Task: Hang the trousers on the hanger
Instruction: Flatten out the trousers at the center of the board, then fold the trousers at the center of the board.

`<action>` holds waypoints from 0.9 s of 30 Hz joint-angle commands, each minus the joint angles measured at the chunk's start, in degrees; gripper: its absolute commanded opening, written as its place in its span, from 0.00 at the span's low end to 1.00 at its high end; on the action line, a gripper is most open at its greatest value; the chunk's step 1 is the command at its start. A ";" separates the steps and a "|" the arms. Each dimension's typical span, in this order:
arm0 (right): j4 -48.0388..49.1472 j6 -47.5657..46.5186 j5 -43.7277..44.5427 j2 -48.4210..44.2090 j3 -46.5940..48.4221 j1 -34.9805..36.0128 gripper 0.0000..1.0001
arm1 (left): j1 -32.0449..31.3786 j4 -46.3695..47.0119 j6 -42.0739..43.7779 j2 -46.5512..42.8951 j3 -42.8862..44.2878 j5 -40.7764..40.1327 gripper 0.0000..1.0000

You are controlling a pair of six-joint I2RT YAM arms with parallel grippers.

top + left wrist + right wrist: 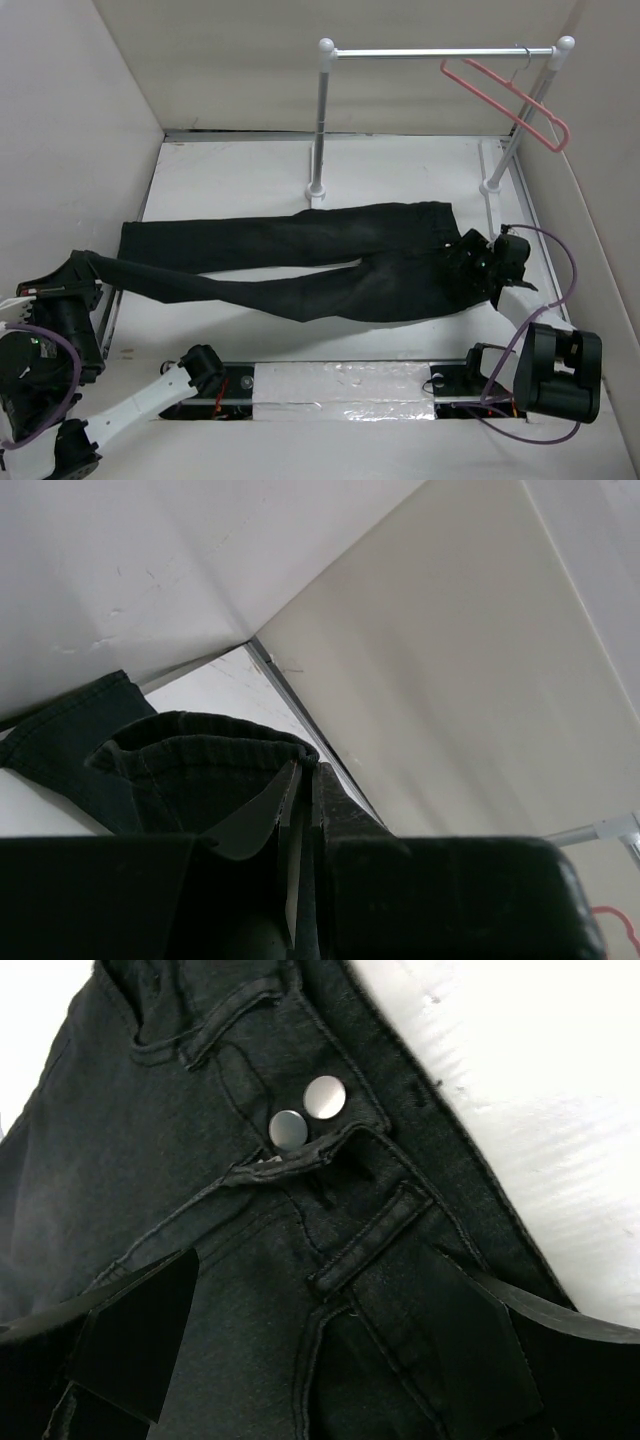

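Trousers [330, 265] on table [250, 180], hanger [480, 95] on rail [440, 53]

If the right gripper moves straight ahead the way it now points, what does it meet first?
Probably the black soft-fabric trousers, at the waistband by two round metal buttons; the open right gripper faces it.

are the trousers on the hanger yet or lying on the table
Not on it: the trousers lie spread out on the table, legs pointing left, while the hanger hangs bare from the rail at the back right.
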 commanded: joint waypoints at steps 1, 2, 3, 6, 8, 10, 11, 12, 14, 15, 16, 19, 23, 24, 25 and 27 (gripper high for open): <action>2.85 0.07 -4.76 2.08 1.65 0.98 0.98 | 0.74 2.02 0.11 -0.51 0.68 -1.23 0.00; 3.11 0.59 -5.28 3.05 2.44 0.98 0.97 | 0.74 2.89 0.28 -1.04 -0.11 -1.05 0.00; 5.37 2.42 -6.24 4.62 3.41 1.50 0.97 | 0.74 3.68 1.32 -1.40 -0.90 -0.88 0.00; 8.99 5.33 -4.60 10.23 6.82 2.12 0.97 | 0.74 4.14 1.16 -1.58 -1.62 0.00 0.00; 12.15 6.83 -7.12 14.37 9.12 2.12 0.96 | 0.74 3.25 -0.16 -1.22 -1.62 0.71 0.00; 16.28 8.85 -8.10 19.46 12.97 2.12 0.96 | 0.74 2.12 -1.12 -0.52 -1.53 1.93 0.00; 17.51 9.21 -8.10 20.54 13.95 2.12 0.93 | 0.74 0.98 -2.26 -0.26 -1.53 2.46 0.00; 18.05 9.30 -7.58 20.90 14.75 1.34 0.90 | 0.74 0.10 -3.31 0.00 -1.70 2.90 0.00; 16.66 8.69 -5.56 16.53 14.50 0.55 0.89 | 0.74 -0.70 -4.46 0.53 -2.84 3.69 0.00; 12.82 6.68 -0.42 13.55 13.80 0.54 0.89 | 0.74 -0.88 -4.55 0.71 -3.28 3.87 0.00; 9.82 5.62 3.03 10.21 13.09 1.50 0.89 | 0.74 -1.40 -5.08 0.97 -3.89 4.13 0.00; 2.16 4.64 12.45 -3.85 6.87 2.74 0.70 | 2.23 1.21 -4.57 0.62 -5.48 7.19 0.00; -2.76 4.99 15.98 -16.35 -3.60 0.02 0.37 | 6.36 8.06 1.67 0.01 -7.68 12.99 0.00; -4.60 4.56 16.50 -18.28 -5.27 -0.77 0.30 | 8.02 8.87 2.29 0.01 -8.03 14.23 0.00; -6.97 4.20 15.38 -18.91 -5.28 -3.04 0.29 | 8.91 9.40 2.82 0.27 -8.38 15.55 0.00; -8.83 3.15 13.88 -20.05 -4.41 -4.03 0.35 | 11.36 10.72 3.44 0.53 -8.56 19.24 0.00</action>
